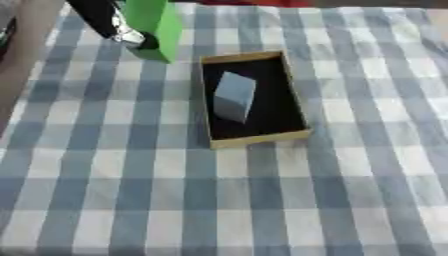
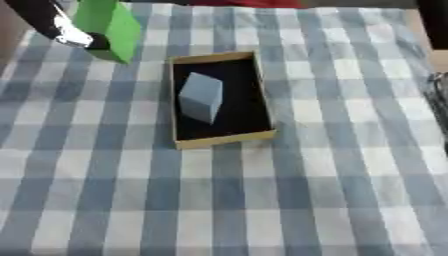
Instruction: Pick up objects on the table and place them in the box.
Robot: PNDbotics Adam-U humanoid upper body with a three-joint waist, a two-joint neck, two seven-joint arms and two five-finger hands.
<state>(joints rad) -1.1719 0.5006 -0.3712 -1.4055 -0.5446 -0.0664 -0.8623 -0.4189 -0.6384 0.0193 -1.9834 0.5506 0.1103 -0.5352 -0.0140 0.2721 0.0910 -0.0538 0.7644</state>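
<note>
A shallow cardboard box (image 1: pixel 258 141) with a black inside lies on the checked cloth near the middle. A pale blue block (image 1: pixel 234 96) rests inside it, tilted. Up at the top left my left hand (image 1: pixel 122 30) is shut on a bright green block (image 1: pixel 157 25), which hangs above the cloth just left of the box's far corner. The hand's black fingers and a silver part show against the block's left side. My right hand does not show in either view.
The blue and white checked cloth (image 1: pixel 262 200) covers the table. A bare brown strip of table (image 1: pixel 26 45) runs down the left edge. A dark object (image 2: pixel 437 95) shows at the right edge of the right eye view.
</note>
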